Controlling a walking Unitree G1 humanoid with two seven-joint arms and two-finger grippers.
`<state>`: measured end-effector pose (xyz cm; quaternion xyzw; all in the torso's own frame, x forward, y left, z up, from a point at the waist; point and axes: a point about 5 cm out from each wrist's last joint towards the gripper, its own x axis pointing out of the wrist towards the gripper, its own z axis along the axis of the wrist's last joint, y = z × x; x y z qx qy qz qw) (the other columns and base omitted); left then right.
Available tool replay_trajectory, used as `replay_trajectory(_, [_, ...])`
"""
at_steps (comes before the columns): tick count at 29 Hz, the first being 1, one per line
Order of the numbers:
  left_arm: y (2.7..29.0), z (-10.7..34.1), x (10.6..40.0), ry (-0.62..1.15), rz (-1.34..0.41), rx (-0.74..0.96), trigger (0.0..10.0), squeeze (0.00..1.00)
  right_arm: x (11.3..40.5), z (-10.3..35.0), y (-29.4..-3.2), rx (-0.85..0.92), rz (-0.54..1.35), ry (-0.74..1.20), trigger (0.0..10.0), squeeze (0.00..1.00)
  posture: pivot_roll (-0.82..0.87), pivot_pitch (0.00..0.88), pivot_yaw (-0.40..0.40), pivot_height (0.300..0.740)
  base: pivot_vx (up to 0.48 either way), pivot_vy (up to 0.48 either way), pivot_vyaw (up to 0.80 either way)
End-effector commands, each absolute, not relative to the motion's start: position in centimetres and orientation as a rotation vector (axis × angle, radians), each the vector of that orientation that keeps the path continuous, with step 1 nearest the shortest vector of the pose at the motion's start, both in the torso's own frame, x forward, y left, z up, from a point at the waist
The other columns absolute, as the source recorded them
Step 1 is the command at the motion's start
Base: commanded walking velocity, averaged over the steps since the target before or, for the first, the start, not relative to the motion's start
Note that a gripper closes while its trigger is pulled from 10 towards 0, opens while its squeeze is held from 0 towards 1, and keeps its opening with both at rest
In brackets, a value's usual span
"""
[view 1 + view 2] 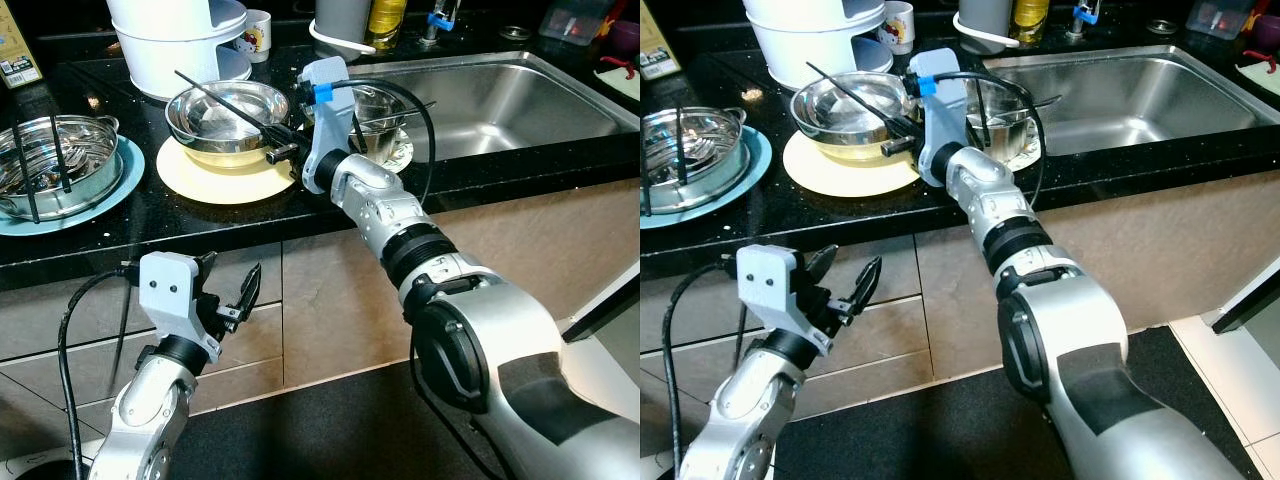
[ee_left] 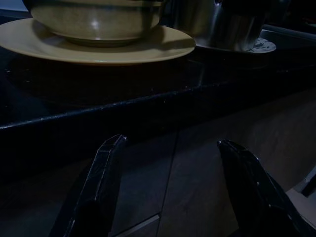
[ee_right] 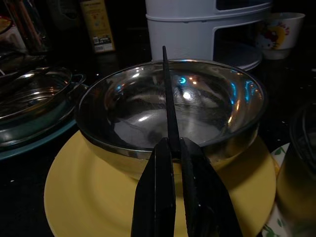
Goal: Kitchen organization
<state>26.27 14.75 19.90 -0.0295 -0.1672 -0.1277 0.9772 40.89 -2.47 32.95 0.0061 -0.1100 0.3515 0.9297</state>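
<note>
Fingers (image 3: 173,148) pinch chopstick (image 3: 168,98) over bowl (image 3: 222,128).

A home kitchen: a black stone countertop (image 1: 200,215) carries a stainless steel sink (image 1: 520,95), metal bowls on plates (image 1: 225,175), a white appliance (image 1: 180,40) and a cartoon mug (image 1: 257,35), above tiled cabinet fronts (image 1: 300,300).

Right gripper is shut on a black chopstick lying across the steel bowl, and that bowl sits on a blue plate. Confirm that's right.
Not quite. The right gripper is indeed shut on the black chopstick over the steel bowl, but the bowl sits on a yellow plate, as the right wrist view shows. The blue plate lies farther to the robot's left, under another steel pot.
</note>
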Motion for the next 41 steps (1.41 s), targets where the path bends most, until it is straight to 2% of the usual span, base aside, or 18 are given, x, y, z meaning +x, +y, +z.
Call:
replay_trajectory(1, [15.0,19.6,26.3,-0.321,-0.248,-0.062,10.0,0.00,40.8,33.6,-2.3,0.039,0.720,-0.233,0.0,0.00,-0.03,0.218,-0.015,0.740,0.000,0.000,0.00])
replay_trajectory(6, [15.0,19.6,26.3,-0.321,-0.251,-0.065,10.0,0.00,40.8,34.4,-2.6,0.085,0.714,-0.262,0.0,0.00,-0.03,0.221,-0.012,0.740,0.000,0.000,0.00])
replay_trajectory(12, [14.9,19.6,26.3,-0.322,-0.254,-0.065,10.0,0.00,40.5,36.6,-3.2,0.292,0.764,-0.362,0.0,0.00,-0.03,0.214,-0.012,0.740,0.000,0.000,0.00])
replay_trajectory(13, [14.8,19.6,26.3,-0.323,-0.257,-0.066,10.0,0.00,40.2,37.7,-3.6,0.412,0.820,-0.419,0.0,0.00,-0.03,0.211,-0.012,0.740,0.000,0.000,0.00])
replay_trajectory(17, [14.7,19.6,26.3,-0.325,-0.263,-0.071,10.0,0.00,39.5,39.1,-4.6,0.591,0.949,-0.517,0.0,0.00,-0.04,0.204,-0.009,0.740,0.000,0.000,0.00])
replay_trajectory(24, [14.5,19.6,26.4,-0.328,-0.274,-0.076,10.0,0.00,38.9,39.9,-6.3,0.722,1.033,-0.603,0.0,0.00,-0.04,0.201,-0.008,0.740,0.000,0.000,0.00])
replay_trajectory(25, [14.3,19.6,26.5,-0.330,-0.282,-0.080,10.0,0.00,38.2,39.8,-7.2,0.780,1.093,-0.641,0.0,0.00,-0.05,0.199,-0.006,0.740,0.000,0.000,0.00])
replay_trajectory(28, [14.2,19.6,26.5,-0.330,-0.285,-0.081,10.0,0.00,37.9,39.6,-7.5,0.795,1.117,-0.651,0.0,0.00,-0.05,0.199,-0.009,0.740,0.000,0.000,0.00])
replay_trajectory(32, [14.3,19.7,26.5,-0.332,-0.290,-0.083,10.0,0.00,35.7,38.0,-8.4,0.799,1.251,-0.641,0.0,0.00,-0.05,0.197,-0.009,0.740,0.000,0.000,0.00])
replay_trajectory(34, [14.8,19.4,26.5,-0.325,-0.282,-0.064,10.0,0.00,33.3,34.3,-9.2,0.711,1.376,-0.517,0.0,0.00,-0.05,0.198,-0.011,0.740,0.000,0.000,0.00])
replay_trajectory(40, [15.7,18.8,26.5,-0.306,-0.264,-0.045,10.0,0.00,29.0,29.7,-10.8,0.644,1.538,-0.310,0.0,0.00,-0.06,0.204,-0.006,0.740,0.000,0.000,0.00])
replay_trajectory(41, [15.7,18.8,26.5,-0.306,-0.264,-0.045,10.0,0.00,29.0,29.7,-10.8,0.644,1.538,-0.310,0.0,0.00,-0.06,0.204,-0.006,0.740,0.000,0.000,0.00])
